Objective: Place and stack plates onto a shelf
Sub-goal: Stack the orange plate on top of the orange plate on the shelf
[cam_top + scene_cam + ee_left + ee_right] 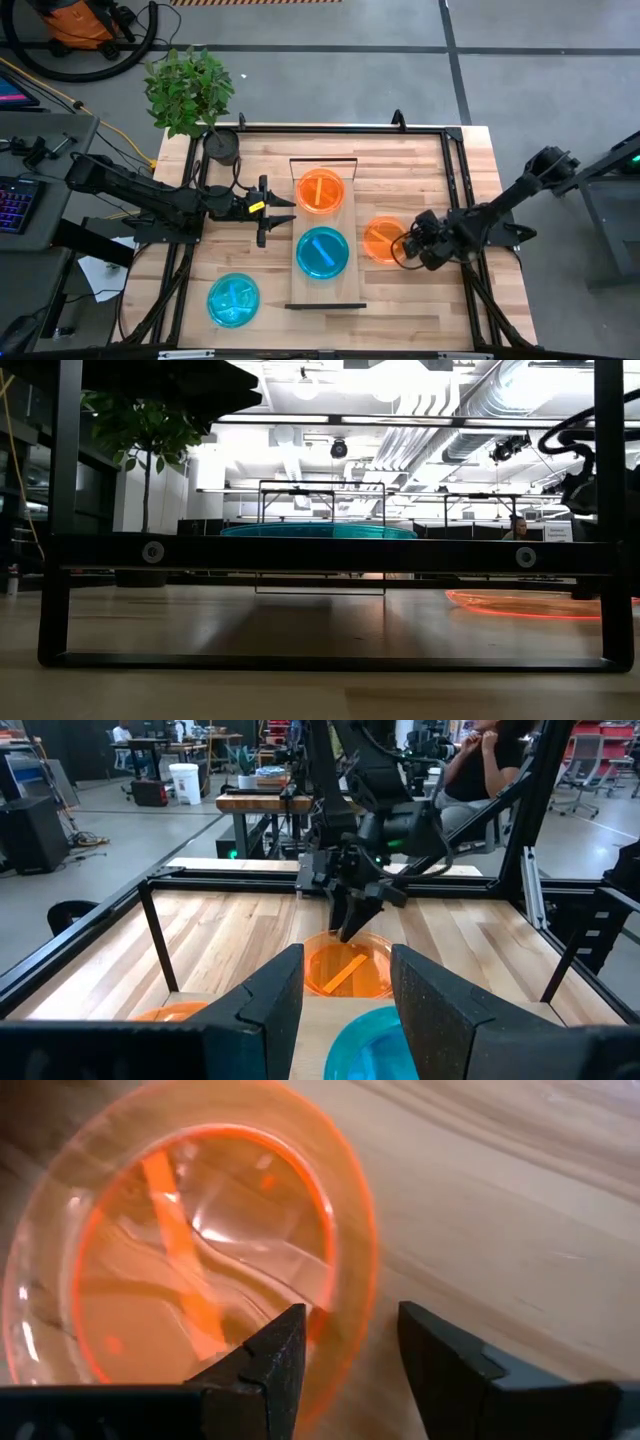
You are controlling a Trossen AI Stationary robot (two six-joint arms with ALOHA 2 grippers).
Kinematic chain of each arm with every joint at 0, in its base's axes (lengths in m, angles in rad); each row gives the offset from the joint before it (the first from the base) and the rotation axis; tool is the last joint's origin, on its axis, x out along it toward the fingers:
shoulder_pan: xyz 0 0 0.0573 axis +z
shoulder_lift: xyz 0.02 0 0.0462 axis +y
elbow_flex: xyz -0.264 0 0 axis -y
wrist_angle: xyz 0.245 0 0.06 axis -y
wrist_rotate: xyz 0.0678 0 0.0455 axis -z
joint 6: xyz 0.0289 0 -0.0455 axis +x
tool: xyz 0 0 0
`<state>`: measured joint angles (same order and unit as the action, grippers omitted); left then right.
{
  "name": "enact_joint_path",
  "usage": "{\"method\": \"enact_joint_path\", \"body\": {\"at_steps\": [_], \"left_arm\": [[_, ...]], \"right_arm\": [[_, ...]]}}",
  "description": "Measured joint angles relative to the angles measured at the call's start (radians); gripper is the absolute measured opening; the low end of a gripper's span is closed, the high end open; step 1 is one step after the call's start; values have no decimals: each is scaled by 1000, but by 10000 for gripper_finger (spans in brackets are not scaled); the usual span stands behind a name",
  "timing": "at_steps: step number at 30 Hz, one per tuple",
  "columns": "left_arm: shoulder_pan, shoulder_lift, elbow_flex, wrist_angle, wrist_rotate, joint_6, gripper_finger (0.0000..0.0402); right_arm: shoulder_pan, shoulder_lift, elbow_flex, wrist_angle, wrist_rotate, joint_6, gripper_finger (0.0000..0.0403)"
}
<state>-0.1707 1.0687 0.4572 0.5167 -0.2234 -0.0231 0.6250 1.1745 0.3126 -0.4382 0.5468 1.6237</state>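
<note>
The shelf (300,275) lies at mid-table and carries an orange plate (320,190) at its far end and a cyan plate (322,252) nearer. A second orange plate (380,238) rests flat on the table right of the shelf. A second cyan plate (233,300) lies near the table's near-left corner. My right gripper (405,245) is open at the right rim of the table's orange plate (200,1260), one finger over its inside and one outside the rim. My left gripper (280,211) hovers open just left of the shelf.
A black pot with a leafy plant (222,145) stands at the table's far-left corner. A dark metal frame (450,135) runs around the tabletop. Bare wood (430,180) shows at the far right. People sit in the room beyond the table (490,760).
</note>
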Motion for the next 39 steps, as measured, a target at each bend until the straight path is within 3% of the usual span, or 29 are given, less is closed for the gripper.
{"method": "enact_joint_path", "body": {"at_steps": [7, 9, 12, 15, 27, 33, 39], "left_arm": [[0, 0, 0, 0, 0, 0, 141], [0, 0, 0, 0, 0, 0, 141], [0, 0, 0, 0, 0, 0, 141], [0, 0, 0, -2, 0, 0, 141], [0, 0, 0, -3, 0, 1, 141], [0, 0, 0, -3, 0, 16, 141], [0, 0, 0, -3, 0, 16, 141]], "right_arm": [[26, 109, 3, 92, 75, 104, 137], [27, 137, 5, 91, 89, 117, 106], [27, 166, 3, 89, 112, 139, 29], [26, 152, 2, 61, 118, 196, 14], [51, -224, -4, -212, 195, 190, 0], [65, -413, -3, -224, 278, 89, 0], [65, -517, -3, -209, 396, 2, 0]]}}
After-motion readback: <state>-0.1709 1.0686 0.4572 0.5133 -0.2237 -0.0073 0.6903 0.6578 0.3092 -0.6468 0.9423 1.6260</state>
